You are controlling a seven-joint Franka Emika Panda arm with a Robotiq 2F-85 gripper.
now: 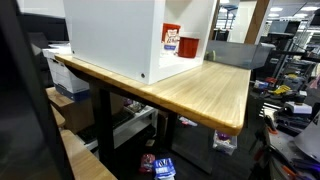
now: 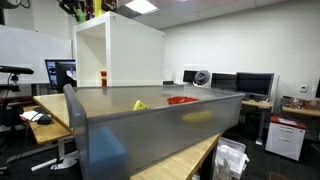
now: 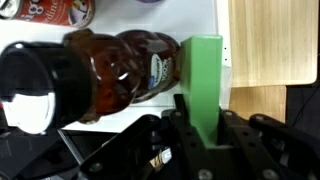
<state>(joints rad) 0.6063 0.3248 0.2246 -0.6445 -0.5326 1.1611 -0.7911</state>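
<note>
Closest to the wrist camera, the black two-finger gripper (image 3: 205, 118) fills the lower edge of the wrist view. Its jaws are drawn in on either side of an upright green rectangular block (image 3: 205, 70), which they appear to clamp at its lower end, with no gap showing between fingers and block. The green rectangular block stands over the white top (image 3: 195, 20) of a white open-fronted box (image 1: 110, 35), close to the top's edge where the light wooden bench top (image 3: 270, 40) begins. Just beside the block, on the side away from that edge, an amber bear-shaped plastic honey bottle (image 3: 125, 65) stands upright, its black screw cap (image 3: 35, 85) pointing up. The bottle's belly sits close against the block, though I cannot tell whether the two touch. Beyond the bottle, at the top corner of the wrist view, is a round can with a red-and-white label (image 3: 55, 10). In an exterior view the box stands on the bench along one long edge, well back from the near rounded corner. A red-and-white package shows in its opening with a red thing (image 1: 189, 46) just beside it, too small to name. In an exterior view a blurred grey bin (image 2: 150, 130) fills the foreground, with the white box (image 2: 120, 50) behind it.
</note>
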